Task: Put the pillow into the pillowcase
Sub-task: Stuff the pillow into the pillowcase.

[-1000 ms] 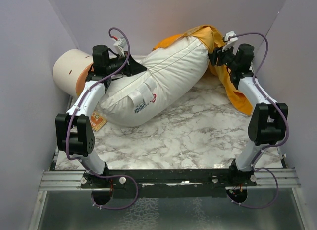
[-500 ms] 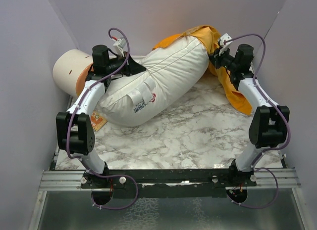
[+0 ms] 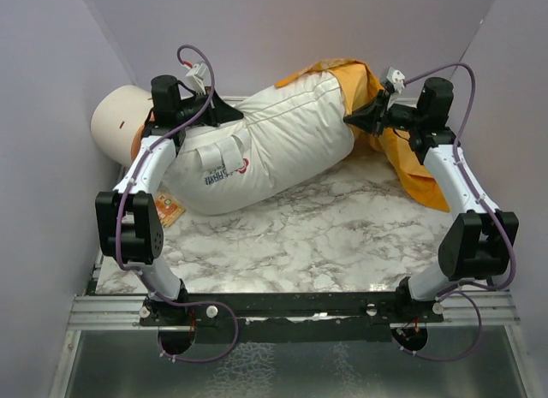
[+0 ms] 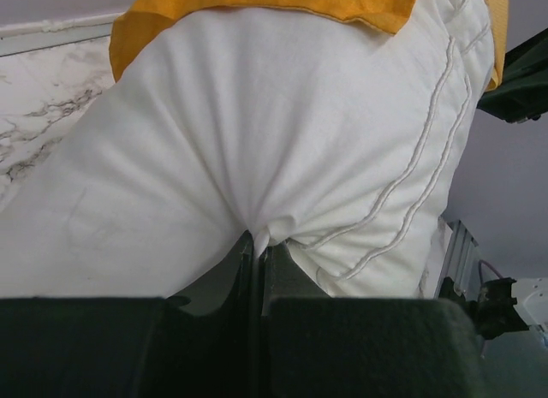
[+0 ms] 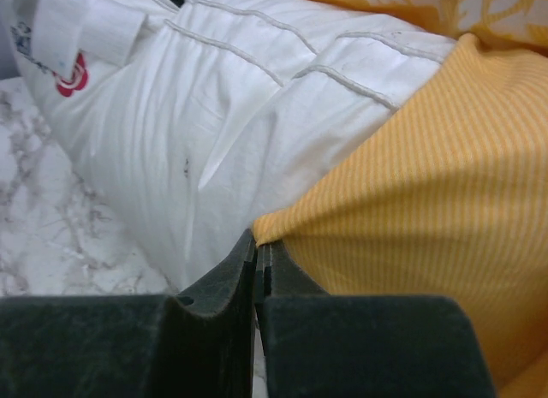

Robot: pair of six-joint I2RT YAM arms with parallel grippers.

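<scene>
The white pillow (image 3: 274,141) lies across the back of the table, its label facing up at the left end. Its right end sits inside the orange-yellow pillowcase (image 3: 402,154), which drapes down at the back right. My left gripper (image 3: 224,114) is shut, pinching a fold of the pillow's fabric (image 4: 257,235) at its left back edge. My right gripper (image 3: 353,121) is shut on the pillowcase's open hem (image 5: 282,231), held against the pillow (image 5: 214,124). The pillowcase also shows at the top of the left wrist view (image 4: 257,4).
A cream-and-orange cylinder (image 3: 120,120) stands at the back left, beside the left arm. A small orange card (image 3: 169,210) lies on the marble table (image 3: 325,235) under the pillow's left end. Purple walls close in on the left, back and right.
The right arm has shifted toward the front with its load: the pillow's right end swung forward and the pillow lies less slanted, and the right gripper has drawn the pillowcase hem further over the pillow's right end.
</scene>
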